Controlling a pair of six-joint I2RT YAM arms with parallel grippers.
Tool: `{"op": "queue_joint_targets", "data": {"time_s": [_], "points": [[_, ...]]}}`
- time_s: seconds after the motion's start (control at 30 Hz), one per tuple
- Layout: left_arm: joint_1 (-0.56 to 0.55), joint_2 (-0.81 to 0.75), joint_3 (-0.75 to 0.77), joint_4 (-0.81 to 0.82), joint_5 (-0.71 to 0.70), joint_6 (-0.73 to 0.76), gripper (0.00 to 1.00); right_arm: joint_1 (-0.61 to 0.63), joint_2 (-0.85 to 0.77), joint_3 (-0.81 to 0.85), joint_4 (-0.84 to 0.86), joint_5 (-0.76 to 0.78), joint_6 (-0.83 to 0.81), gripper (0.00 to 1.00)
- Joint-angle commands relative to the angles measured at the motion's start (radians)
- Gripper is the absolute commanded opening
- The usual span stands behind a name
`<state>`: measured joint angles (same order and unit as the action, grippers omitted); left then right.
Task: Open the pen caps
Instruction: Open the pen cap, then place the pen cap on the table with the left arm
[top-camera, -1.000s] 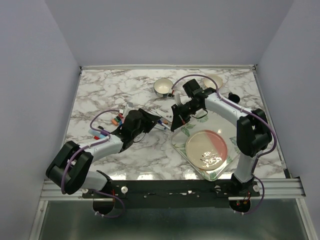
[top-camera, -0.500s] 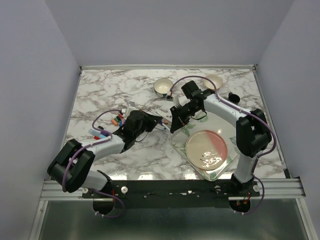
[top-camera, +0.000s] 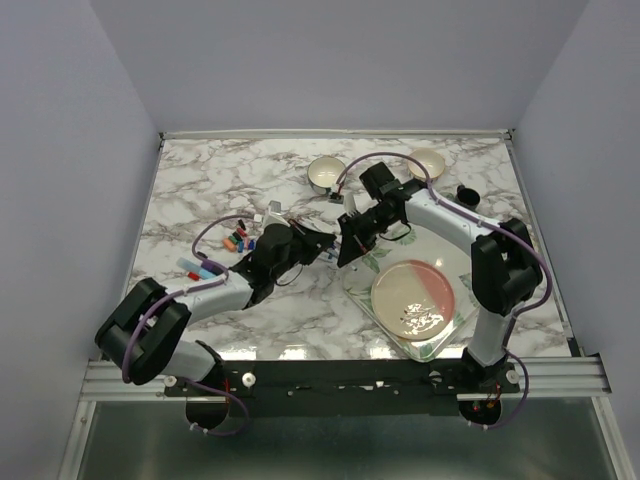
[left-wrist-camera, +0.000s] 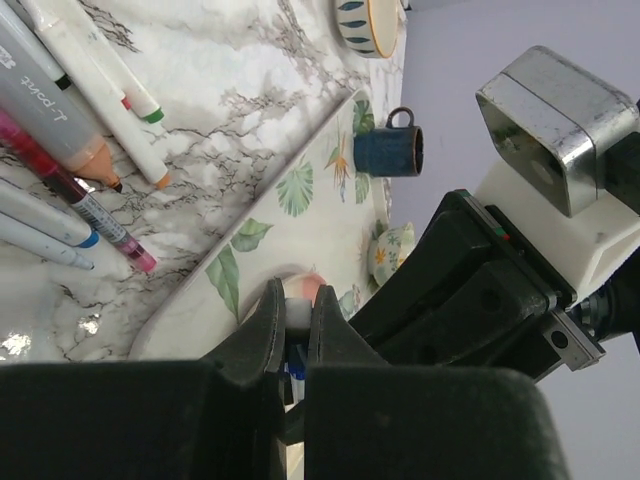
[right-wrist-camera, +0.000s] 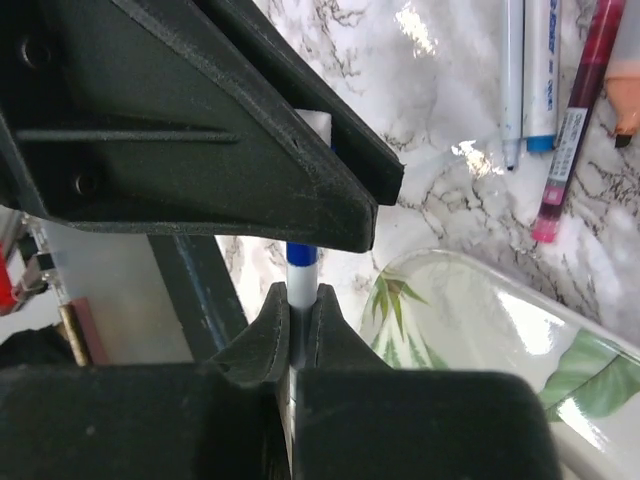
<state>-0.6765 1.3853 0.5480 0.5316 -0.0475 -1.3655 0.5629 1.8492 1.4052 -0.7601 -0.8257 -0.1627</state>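
White plastic pen (right-wrist-camera: 300, 282) | left claw (left-wrist-camera: 297, 310) clamps it | right claw (right-wrist-camera: 298, 300) clamps it

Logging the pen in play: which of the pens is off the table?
The blue-banded white pen, pinched in the right gripper and running up into the left gripper; the other pens lie loose on the marble.
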Motion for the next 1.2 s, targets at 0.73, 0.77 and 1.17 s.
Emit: {"op": "queue_joint_targets", "data": {"time_s": [0.73,0.77,1.17], "points": [[0.578,-0.128,-0.069,-0.466,-0.241,0.313,0.00,0.065,0.010,0.014,-0.028,0.036,-0.063,0.01],[0.583,-0.115,-0.069,-0.461,-0.241,0.327,0.00,0.065,0.010,0.014,-0.027,0.039,-0.061,0.01],[0.595,-0.019,-0.036,-0.446,-0.259,0.342,0.31,0.065,0.013,0.014,-0.024,0.080,-0.064,0.01]]}}
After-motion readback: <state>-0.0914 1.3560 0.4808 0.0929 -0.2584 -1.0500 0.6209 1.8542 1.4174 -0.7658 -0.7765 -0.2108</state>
